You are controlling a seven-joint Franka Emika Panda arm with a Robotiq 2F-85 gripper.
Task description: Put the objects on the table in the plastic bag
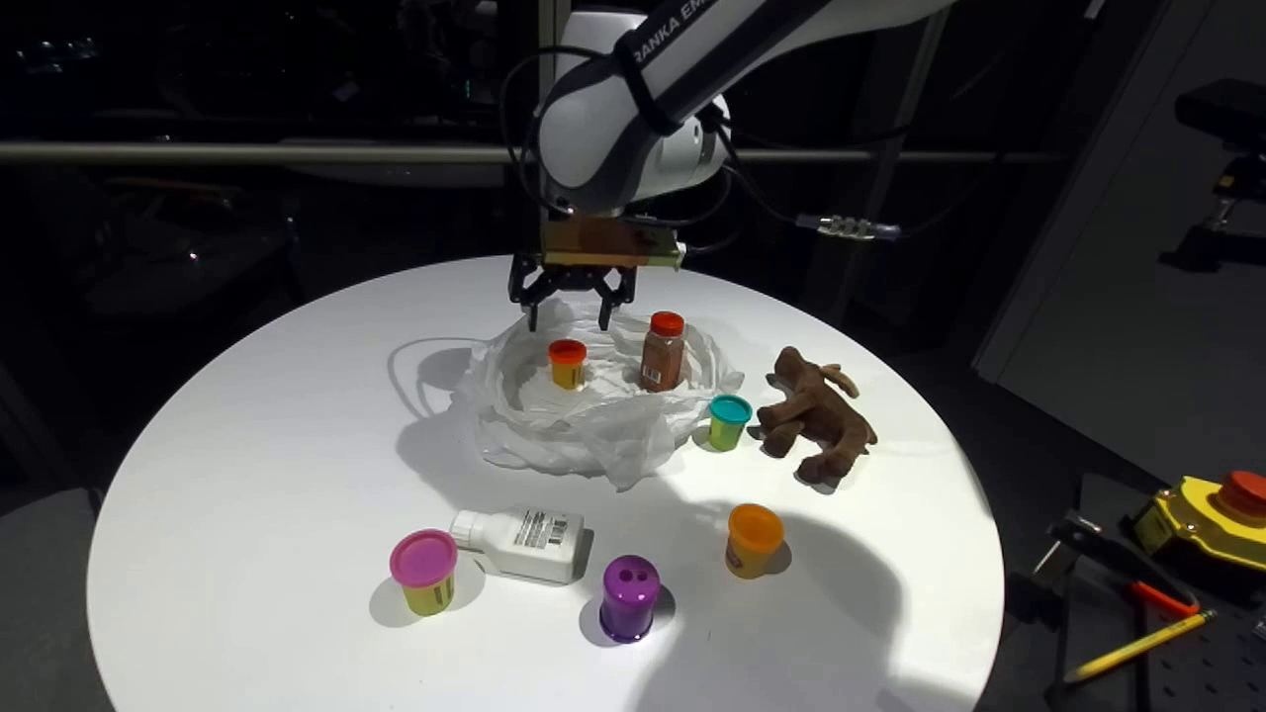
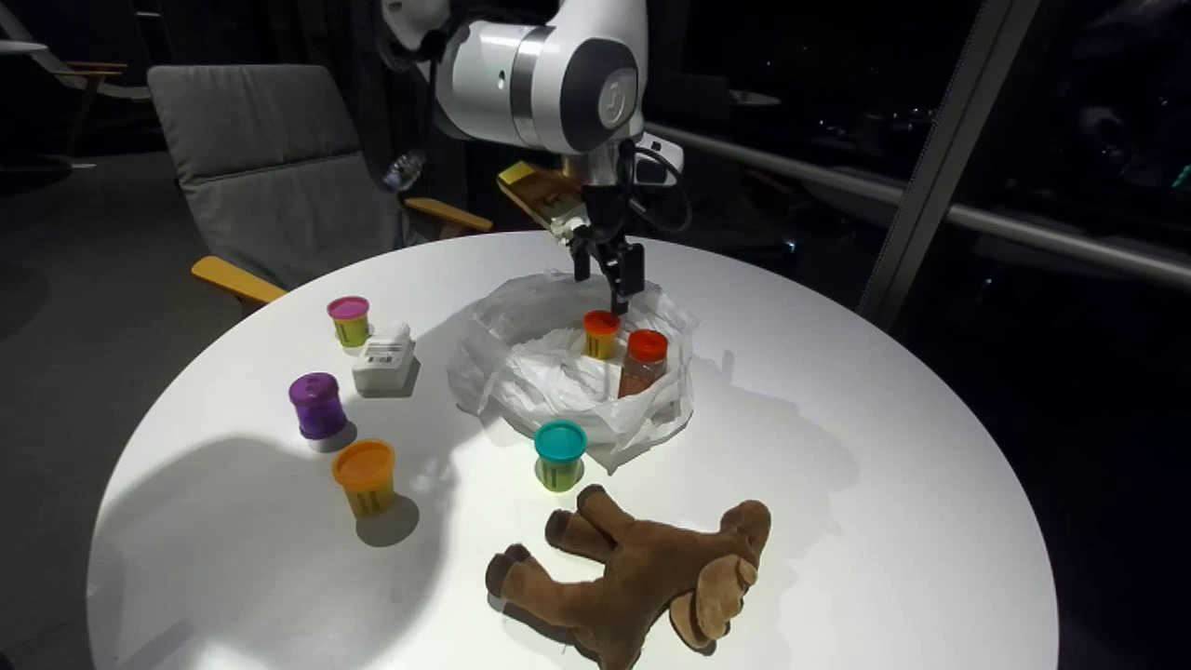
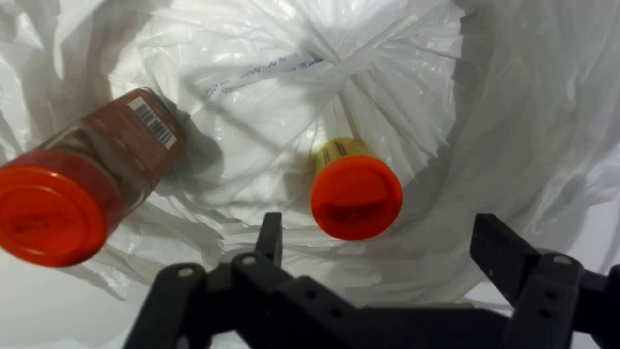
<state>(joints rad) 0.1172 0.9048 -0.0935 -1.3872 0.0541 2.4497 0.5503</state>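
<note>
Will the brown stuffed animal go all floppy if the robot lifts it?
Probably a bit: the brown stuffed animal looks like soft plush, so its legs may dangle. It likely won't roll if pushed, because its legs stick out.

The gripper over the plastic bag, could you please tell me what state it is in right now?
Gripper: open, holding nothing; the red-lidded cup sits free in the plastic bag.

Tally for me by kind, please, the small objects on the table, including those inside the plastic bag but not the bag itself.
Lidded tubs: 4
Bottles: 2
Purple container: 1
Brown plush animal: 1
Total: 8
</note>
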